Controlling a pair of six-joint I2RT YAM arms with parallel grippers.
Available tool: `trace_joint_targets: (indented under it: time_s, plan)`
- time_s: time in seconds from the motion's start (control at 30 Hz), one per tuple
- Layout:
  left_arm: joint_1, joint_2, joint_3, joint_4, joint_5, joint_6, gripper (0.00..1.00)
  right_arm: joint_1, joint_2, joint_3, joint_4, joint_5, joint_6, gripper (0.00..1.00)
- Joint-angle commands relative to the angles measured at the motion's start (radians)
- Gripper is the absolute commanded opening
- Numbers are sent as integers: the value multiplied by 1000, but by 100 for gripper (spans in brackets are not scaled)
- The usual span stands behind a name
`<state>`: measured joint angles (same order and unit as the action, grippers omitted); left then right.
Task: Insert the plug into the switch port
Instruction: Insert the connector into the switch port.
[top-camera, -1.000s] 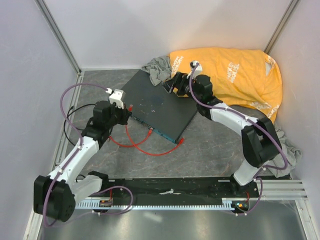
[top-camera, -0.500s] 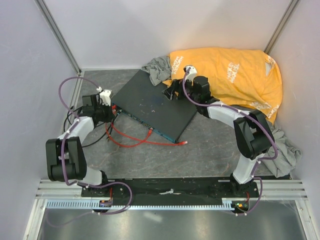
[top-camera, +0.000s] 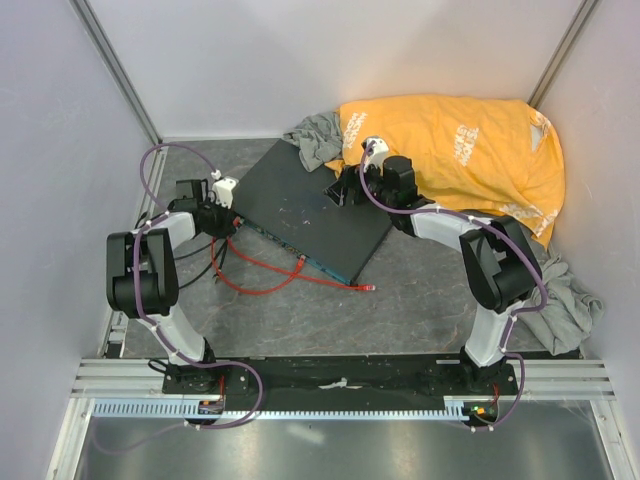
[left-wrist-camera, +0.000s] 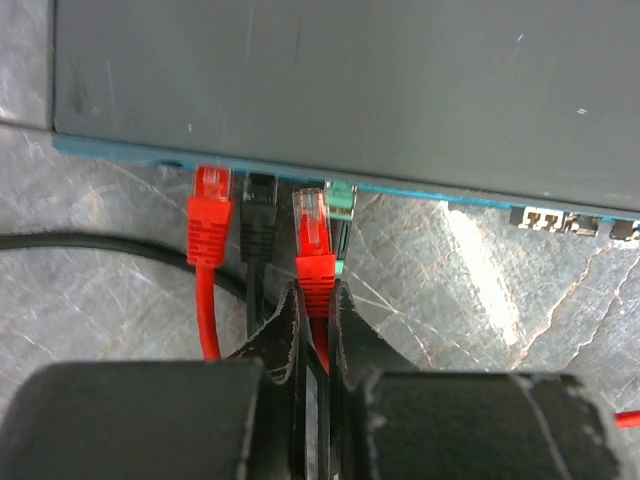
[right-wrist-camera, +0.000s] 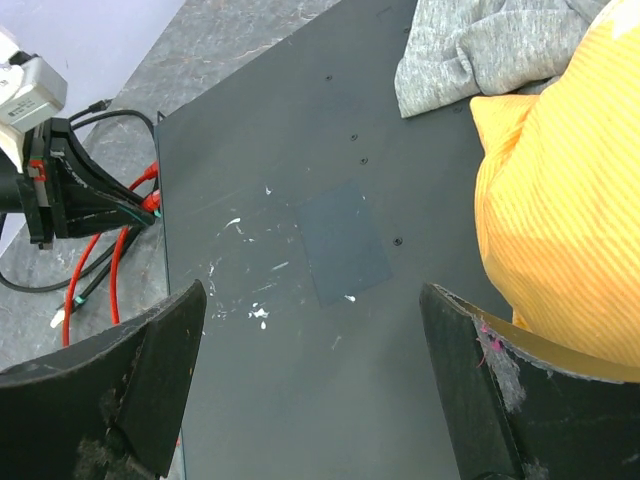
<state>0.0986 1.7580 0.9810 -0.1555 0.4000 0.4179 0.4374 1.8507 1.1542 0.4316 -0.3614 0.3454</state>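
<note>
Left gripper (left-wrist-camera: 315, 300) pinching the plug (left-wrist-camera: 311, 225) by its boot; switch port (left-wrist-camera: 312, 184) just ahead. Plug looks light and rigid, latch tab probably fragile. Boot is the best hold.

Top view evenly lit, shadows soft and faint, dull sheen on the metal strip (top-camera: 330, 440) at the near edge, bright glare streak on the table (left-wrist-camera: 480, 260) in the left wrist view, left gripper (left-wrist-camera: 315, 295) and right gripper (right-wrist-camera: 310, 300) blurred up close.
</note>
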Motion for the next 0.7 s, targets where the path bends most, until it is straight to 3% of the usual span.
trace_joint_targets:
  time_s: [0.0, 0.67]
  plan:
    - [16, 29, 25, 99, -18, 113, 2, 1, 24, 18, 36, -24, -31, 95]
    - [16, -42, -15, 211, -27, 87, 2, 0, 33, 18, 44, -30, -22, 95]
